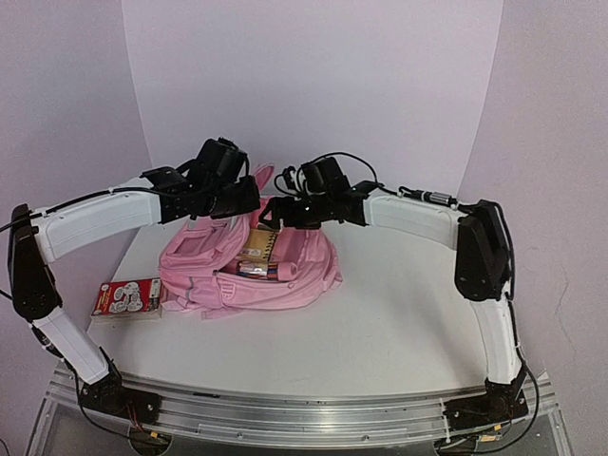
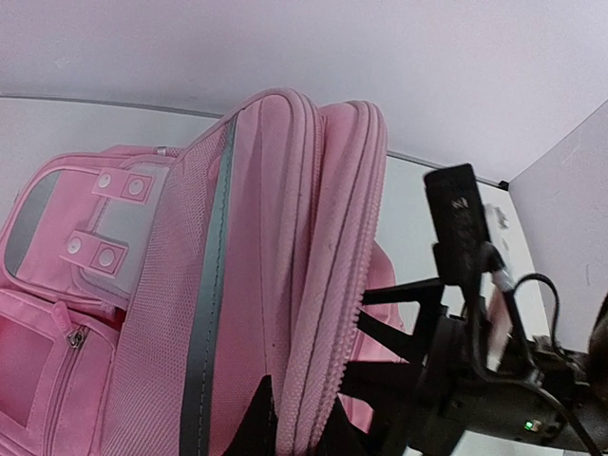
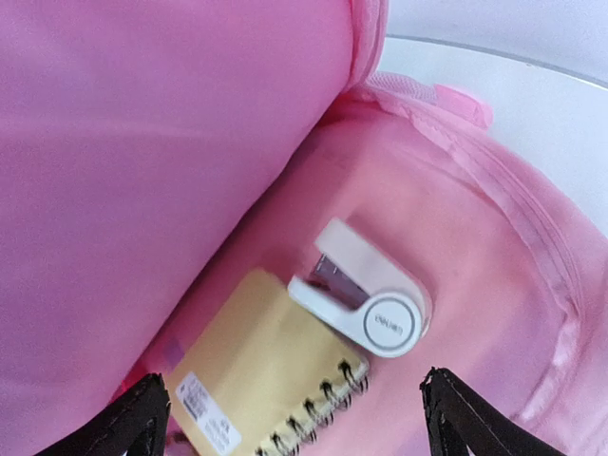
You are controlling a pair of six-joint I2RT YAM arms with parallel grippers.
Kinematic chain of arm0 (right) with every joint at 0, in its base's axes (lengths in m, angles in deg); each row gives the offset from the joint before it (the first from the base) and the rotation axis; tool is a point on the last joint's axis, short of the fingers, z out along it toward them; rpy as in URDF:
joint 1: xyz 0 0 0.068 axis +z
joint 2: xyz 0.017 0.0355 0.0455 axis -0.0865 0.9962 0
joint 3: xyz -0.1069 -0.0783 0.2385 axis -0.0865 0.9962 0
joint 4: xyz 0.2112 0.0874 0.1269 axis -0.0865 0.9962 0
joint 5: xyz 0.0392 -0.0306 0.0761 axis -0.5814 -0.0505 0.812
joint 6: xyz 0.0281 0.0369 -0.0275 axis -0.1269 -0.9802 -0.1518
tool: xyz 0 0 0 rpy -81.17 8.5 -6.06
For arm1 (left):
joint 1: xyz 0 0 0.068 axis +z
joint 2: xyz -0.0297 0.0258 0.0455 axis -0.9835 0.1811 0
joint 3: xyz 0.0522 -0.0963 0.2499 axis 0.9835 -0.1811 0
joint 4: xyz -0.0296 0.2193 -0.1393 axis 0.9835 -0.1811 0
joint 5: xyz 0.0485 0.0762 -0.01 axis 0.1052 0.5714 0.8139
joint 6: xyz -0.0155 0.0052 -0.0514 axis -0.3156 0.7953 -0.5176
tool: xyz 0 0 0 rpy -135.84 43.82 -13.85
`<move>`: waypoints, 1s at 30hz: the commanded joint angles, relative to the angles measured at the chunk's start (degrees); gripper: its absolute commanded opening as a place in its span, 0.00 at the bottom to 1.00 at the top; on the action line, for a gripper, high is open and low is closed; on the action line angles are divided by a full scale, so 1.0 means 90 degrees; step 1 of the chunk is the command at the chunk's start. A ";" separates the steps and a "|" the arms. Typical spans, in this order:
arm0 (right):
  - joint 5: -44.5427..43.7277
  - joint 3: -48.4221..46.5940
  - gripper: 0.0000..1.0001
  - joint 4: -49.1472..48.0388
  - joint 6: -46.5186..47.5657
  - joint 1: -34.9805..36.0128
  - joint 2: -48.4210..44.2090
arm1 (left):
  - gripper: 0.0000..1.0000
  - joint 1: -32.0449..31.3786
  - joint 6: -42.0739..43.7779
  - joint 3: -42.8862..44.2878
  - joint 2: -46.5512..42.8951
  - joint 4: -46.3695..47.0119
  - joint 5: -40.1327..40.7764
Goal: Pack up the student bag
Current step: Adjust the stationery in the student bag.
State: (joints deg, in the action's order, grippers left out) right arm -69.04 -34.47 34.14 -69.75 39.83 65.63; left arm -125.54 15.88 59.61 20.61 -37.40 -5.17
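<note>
Left jaws pinch the student bag (image 2: 271,237) by its zip edge. Right jaws are spread wide, with a stapler (image 3: 366,296) and notebook (image 3: 256,353) just beyond them.

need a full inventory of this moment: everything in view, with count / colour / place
student bag: 1, light pink, mid-table, main compartment open
notebook: 1, tan cover with black spiral, inside the bag
stapler: 1, white, inside the bag, touching the notebook's corner
packet: 1, red and white, on the table left of the bag
table: 1, white, under everything
left arm: 1, white and black, reaching in from the left
right arm: 1, white and black, reaching in from the right
left gripper: 1, black, shut on the bag's zip edge
right gripper: 1, black, open over the notebook and stapler, holding nothing
</note>
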 commanded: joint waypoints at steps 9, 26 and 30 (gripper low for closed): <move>0.3212 0.3336 0.89 0.0182 0.1196 0.0013 -0.2665 | 0.00 0.0079 -0.0043 0.0019 -0.0548 0.0988 -0.0052; 0.3141 0.2004 0.83 0.1044 0.2222 -0.0004 -0.1019 | 0.00 0.0089 0.0038 0.0077 -0.0521 0.0916 -0.0285; 0.3285 0.1742 0.59 0.1042 0.1960 0.0005 -0.0836 | 0.00 0.0089 0.0067 0.0071 -0.0517 0.0908 -0.0300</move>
State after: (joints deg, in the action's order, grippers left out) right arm -43.40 -14.52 42.98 -51.23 39.73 56.57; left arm -124.86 16.18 58.81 20.19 -36.70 -7.92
